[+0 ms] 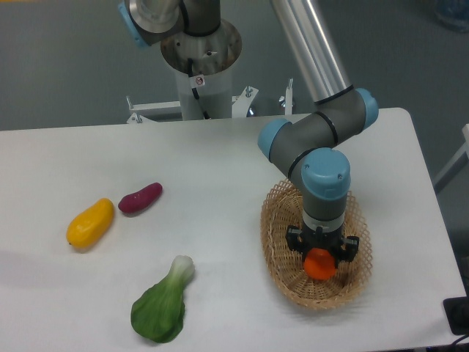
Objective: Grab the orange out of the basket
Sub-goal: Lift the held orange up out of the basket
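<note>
Claw (321, 257) gripping orange (320, 265) over basket (282, 279), white table (220, 183), grey floor behind, mango (91, 223) far left.

A single fixed camera looks down from high in front of the table (220, 169), facing the arm's base (201, 66). It stands at middling distance, taking in nearly the whole tabletop.

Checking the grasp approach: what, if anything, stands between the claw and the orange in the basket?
Nothing visible does. The claw is directly over the orange inside the basket, and no other item lies in the basket beside it.
</note>
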